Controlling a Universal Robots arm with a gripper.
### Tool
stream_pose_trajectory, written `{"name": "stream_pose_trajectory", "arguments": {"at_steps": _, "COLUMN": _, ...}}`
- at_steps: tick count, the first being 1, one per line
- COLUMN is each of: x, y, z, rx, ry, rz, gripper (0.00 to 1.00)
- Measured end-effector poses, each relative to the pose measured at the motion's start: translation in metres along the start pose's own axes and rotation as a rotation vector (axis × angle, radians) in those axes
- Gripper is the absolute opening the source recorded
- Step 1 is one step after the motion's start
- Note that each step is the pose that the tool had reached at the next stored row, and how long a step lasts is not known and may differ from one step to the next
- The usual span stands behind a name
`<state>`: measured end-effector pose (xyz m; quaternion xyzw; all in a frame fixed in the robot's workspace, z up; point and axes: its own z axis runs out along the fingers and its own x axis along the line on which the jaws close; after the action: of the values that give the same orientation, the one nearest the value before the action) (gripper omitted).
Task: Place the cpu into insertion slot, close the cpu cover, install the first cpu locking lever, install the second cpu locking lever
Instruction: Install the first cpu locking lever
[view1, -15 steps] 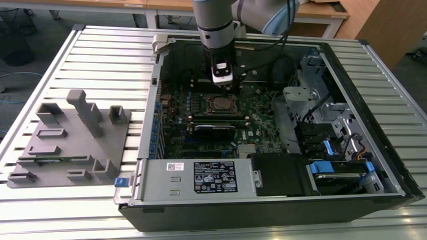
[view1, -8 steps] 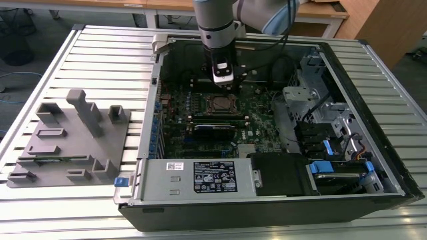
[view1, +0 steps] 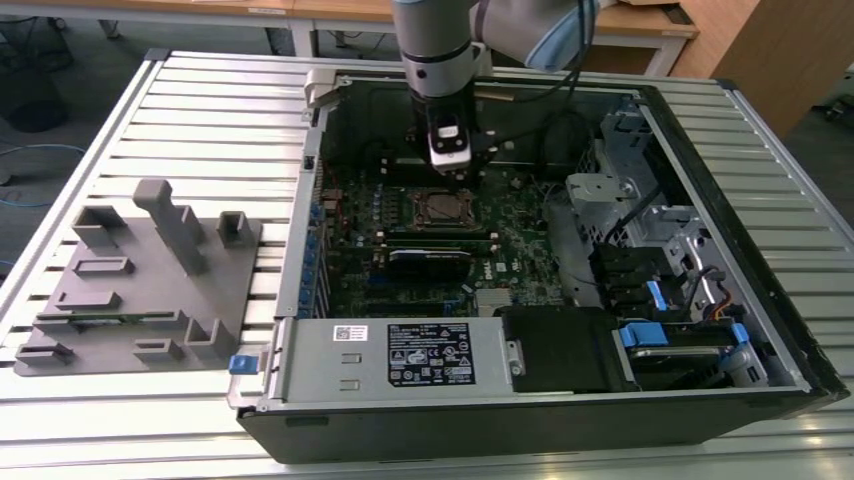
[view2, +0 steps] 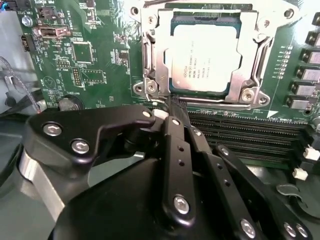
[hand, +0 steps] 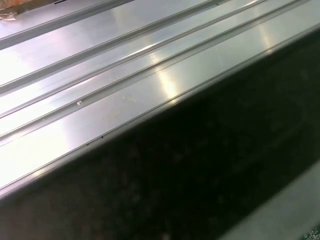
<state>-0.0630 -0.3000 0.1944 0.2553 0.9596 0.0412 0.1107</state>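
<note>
So the small flat silver-grey square cpu (view2: 204, 59) is already seated in the dark square insertion slot (view2: 165, 82) on the green board, with the thin silvery metal cpu cover (view2: 155, 55) closed down over it. The black gripper (view2: 172, 102) is parked just beside the socket's edge, fingers (view2: 176, 130) clenched together on nothing. Looks like the lever step is in hand; a careful sideways hook-and-press would be needed.

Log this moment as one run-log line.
cpu: seated in insertion slot | cpu cover: down over cpu | gripper: shut, empty, at the socket's edge
</note>
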Motion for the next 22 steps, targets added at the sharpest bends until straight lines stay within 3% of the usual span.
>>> {"name": "stream_pose_trajectory", "arguments": {"at_steps": 7, "x": -0.0020, "y": 0.0013, "z": -0.0096, "rx": 0.0003, "ry": 0.0004, "rz": 0.000, "gripper": 0.11}}
{"name": "stream_pose_trajectory", "arguments": {"at_steps": 14, "x": -0.0021, "y": 0.0014, "z": -0.0101, "rx": 0.0003, "ry": 0.0002, "rz": 0.000, "gripper": 0.11}}
{"name": "stream_pose_trajectory", "arguments": {"at_steps": 18, "x": -0.0022, "y": 0.0013, "z": -0.0100, "rx": -0.0067, "ry": -0.0113, "rz": -0.001, "gripper": 0.11}}
{"name": "stream_pose_trajectory", "arguments": {"at_steps": 22, "x": -0.0029, "y": -0.0004, "z": -0.0095, "rx": -0.0073, "ry": -0.0115, "rz": -0.003, "gripper": 0.11}}
